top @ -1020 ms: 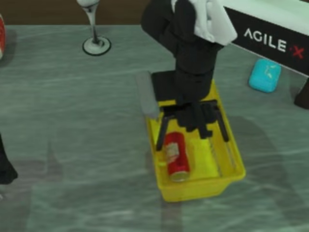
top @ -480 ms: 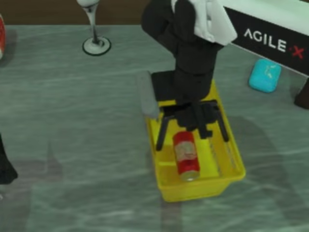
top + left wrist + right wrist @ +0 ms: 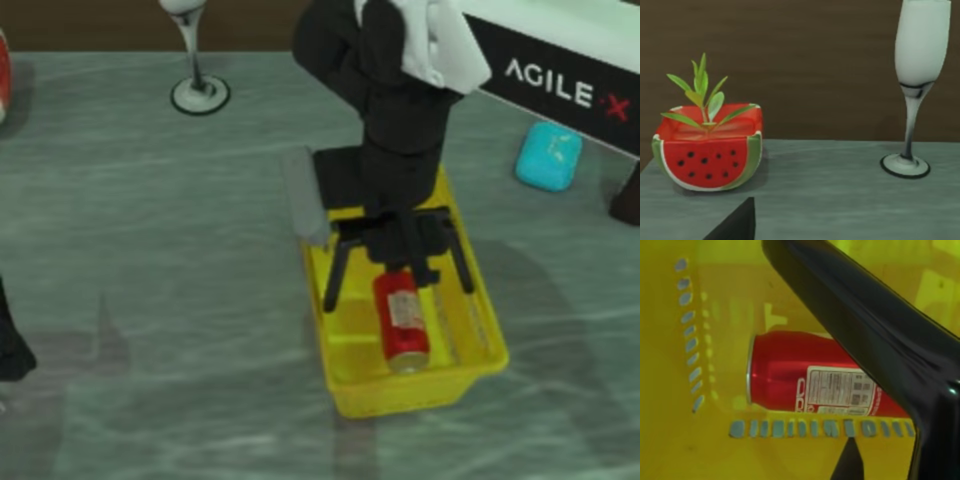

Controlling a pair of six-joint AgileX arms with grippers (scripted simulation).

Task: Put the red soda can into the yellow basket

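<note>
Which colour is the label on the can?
White with dark print, on the red can; the right wrist view shows it best.

On the table [image 3: 150, 250]: 1 red soda can [image 3: 402, 315], 1 yellow basket [image 3: 420, 385], 1 stemmed glass [image 3: 196, 60] far left, 1 teal block [image 3: 548, 156] far right, 1 watermelon-style planter [image 3: 707, 150], 2 AgileX arms.

A grey-green marbled table [image 3: 150, 250] fills the top view. Behind its far edge stands a dark brown wall [image 3: 800, 60]. Soft shadows lie on the table surface.
</note>
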